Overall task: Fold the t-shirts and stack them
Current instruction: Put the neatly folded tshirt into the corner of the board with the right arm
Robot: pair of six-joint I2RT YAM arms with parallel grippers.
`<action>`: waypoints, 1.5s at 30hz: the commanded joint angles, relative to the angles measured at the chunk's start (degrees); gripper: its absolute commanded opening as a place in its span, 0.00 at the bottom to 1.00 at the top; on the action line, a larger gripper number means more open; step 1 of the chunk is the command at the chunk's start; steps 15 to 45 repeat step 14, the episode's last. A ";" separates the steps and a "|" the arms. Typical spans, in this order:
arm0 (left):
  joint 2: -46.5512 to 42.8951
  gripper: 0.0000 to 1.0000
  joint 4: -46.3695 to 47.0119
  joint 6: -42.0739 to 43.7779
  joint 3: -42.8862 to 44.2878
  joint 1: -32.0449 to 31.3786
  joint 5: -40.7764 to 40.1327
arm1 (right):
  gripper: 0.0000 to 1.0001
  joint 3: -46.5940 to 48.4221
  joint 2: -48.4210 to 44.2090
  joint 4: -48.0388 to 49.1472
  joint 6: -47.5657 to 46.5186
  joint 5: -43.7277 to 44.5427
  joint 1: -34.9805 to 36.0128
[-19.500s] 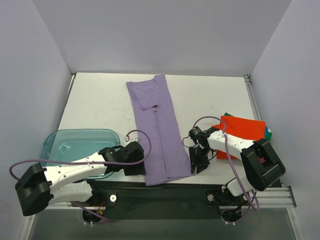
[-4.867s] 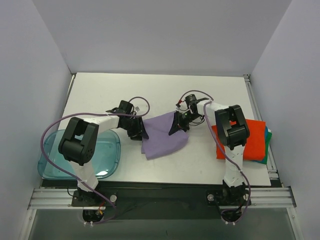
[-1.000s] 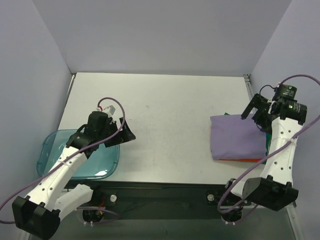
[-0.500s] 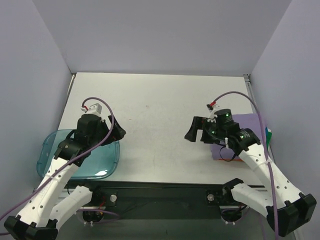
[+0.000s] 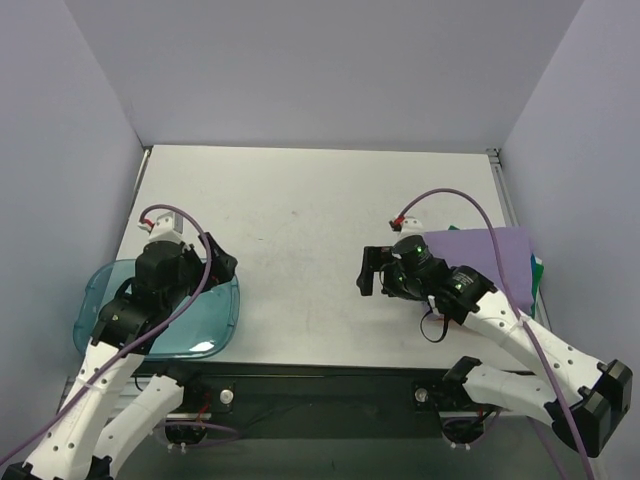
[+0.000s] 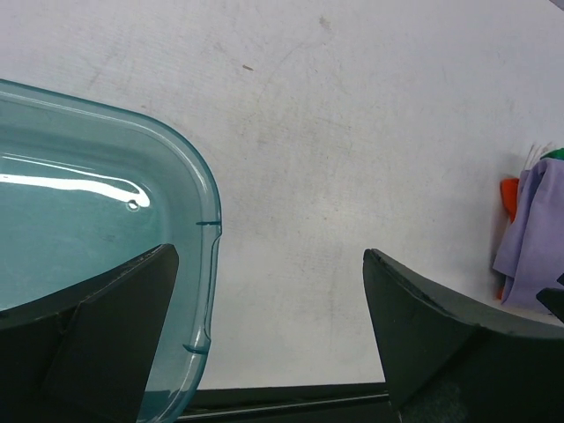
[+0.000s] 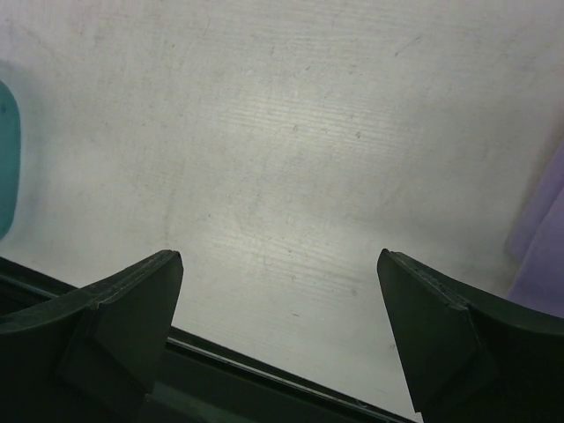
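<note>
Both claws hang released and empty. The right claw (image 5: 368, 272) has drawn back from the stack to mid-worktop (image 5: 300, 190), and the left claw (image 5: 222, 266) has retreated over the blue tray (image 5: 98, 283). The purple shirt (image 5: 490, 255) now lies folded atop the orange one (image 6: 508, 190) (barely a sliver shows) and the green edge (image 5: 537, 266) at the worktop's right side. Stacking looks finished.

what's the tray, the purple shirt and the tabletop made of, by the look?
Tray: translucent blue-teal plastic, probably rigid; glossy, with a bright glare streak and a moulded rounded rim.
Purple shirt: soft cloth, matte, lying in limp folds; the fibre cannot be told.
Tabletop: hard white sheet, matte, scuffed and speckled; laminate or painted board, unclear which.
</note>
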 commanded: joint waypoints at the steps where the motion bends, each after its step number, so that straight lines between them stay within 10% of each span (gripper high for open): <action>1: -1.12 0.97 0.26 2.48 0.02 -0.13 -2.08 | 1.00 1.01 -2.69 -0.44 1.34 8.28 0.74; 45: -1.12 0.97 -2.20 5.48 1.51 -0.13 -3.66 | 1.00 -0.66 -7.27 -2.99 2.22 13.03 1.18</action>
